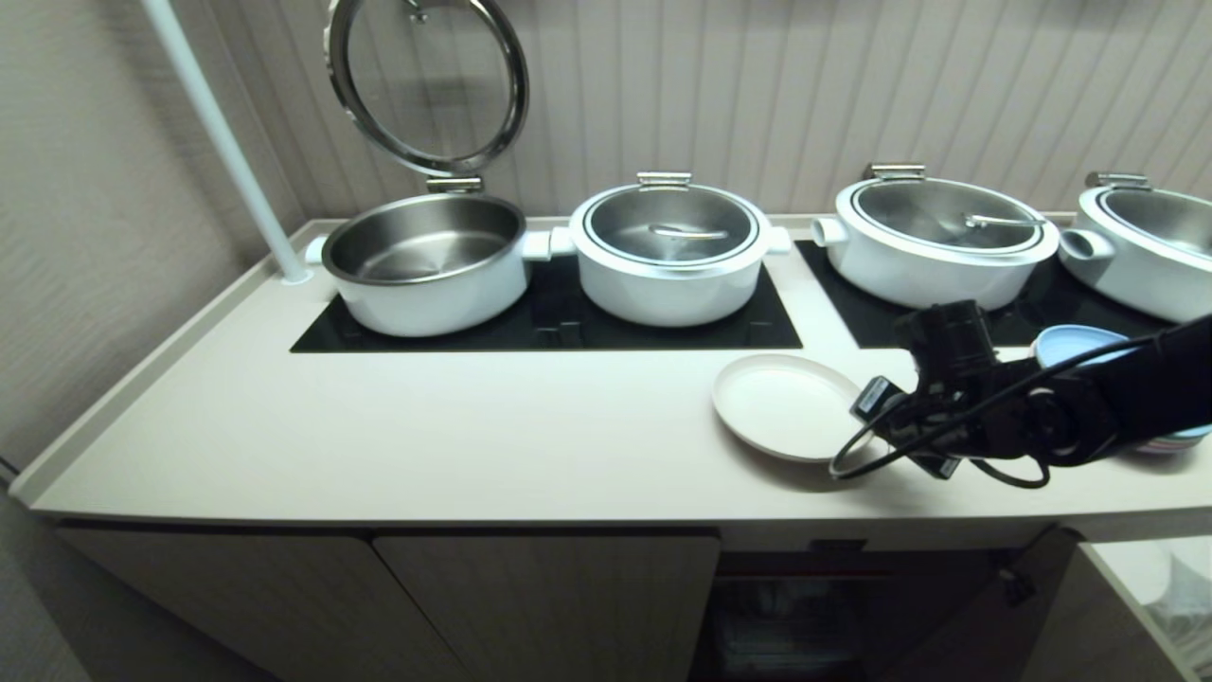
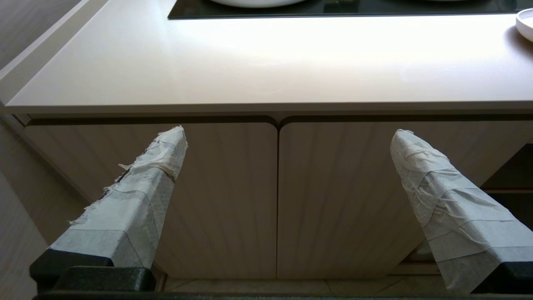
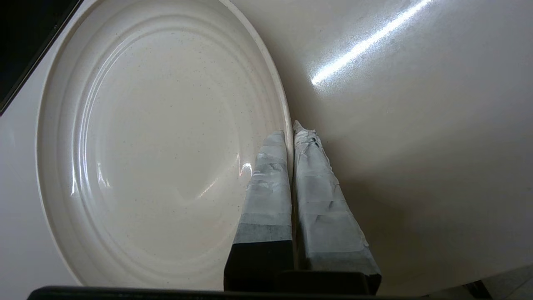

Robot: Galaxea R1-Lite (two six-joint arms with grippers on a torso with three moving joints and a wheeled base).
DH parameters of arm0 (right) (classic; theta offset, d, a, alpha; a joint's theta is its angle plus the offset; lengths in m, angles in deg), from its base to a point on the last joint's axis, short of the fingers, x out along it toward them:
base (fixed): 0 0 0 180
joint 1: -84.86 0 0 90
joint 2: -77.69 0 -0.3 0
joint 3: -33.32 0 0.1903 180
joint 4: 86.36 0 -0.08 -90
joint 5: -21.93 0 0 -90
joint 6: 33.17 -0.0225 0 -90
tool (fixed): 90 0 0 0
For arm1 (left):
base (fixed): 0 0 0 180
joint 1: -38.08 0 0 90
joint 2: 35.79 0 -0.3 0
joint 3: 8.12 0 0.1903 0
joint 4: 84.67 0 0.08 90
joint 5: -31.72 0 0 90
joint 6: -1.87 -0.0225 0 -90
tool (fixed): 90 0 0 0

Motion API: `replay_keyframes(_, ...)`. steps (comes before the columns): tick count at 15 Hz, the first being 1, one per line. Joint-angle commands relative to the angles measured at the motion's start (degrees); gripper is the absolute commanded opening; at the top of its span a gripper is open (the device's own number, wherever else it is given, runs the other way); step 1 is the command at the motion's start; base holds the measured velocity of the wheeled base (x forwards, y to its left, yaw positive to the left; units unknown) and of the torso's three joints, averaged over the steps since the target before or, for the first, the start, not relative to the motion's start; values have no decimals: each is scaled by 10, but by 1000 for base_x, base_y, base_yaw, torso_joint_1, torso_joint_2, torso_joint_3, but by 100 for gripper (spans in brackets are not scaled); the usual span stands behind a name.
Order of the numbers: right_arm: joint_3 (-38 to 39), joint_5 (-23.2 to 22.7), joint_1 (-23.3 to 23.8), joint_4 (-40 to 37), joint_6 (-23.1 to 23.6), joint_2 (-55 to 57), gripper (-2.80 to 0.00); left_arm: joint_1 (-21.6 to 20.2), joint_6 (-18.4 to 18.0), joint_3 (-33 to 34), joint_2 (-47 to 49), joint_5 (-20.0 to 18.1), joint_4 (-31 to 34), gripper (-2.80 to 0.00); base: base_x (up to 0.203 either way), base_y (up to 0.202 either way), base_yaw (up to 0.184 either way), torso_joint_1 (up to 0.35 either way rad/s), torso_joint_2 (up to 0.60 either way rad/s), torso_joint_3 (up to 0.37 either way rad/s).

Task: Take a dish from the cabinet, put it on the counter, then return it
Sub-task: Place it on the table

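Right gripper (image 3: pixel 290 129) clamped on rim of round cream-white shallow dish (image 1: pixel 781 403), resting on smooth beige counter (image 1: pixel 473 426); left gripper (image 2: pixel 287 137) wide open, empty.

Our right pincer (image 3: pixel 290 129) sits pinched tight at lower right of the head view; our left pincer (image 2: pixel 287 137) gapes wide.

The head view looks down and forward over the bench (image 1: pixel 473 426) toward the back wall. The left wrist view sits low, facing the cabinet (image 2: pixel 275 200) doors and the bench's front edge. The right wrist view hangs close above the dish (image 3: pixel 145 146), shared with the head view.
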Motion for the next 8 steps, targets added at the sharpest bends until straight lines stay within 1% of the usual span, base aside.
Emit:
replay_keyframes(1,0,1,0,1,-2,0,-280,0,0,0,0,0,0,0,0,0,0,0,0,0)
replay_keyframes(8,-1,0,0,2,-3,3,-280,0,0,0,0,0,0,0,0,0,0,0,0,0)
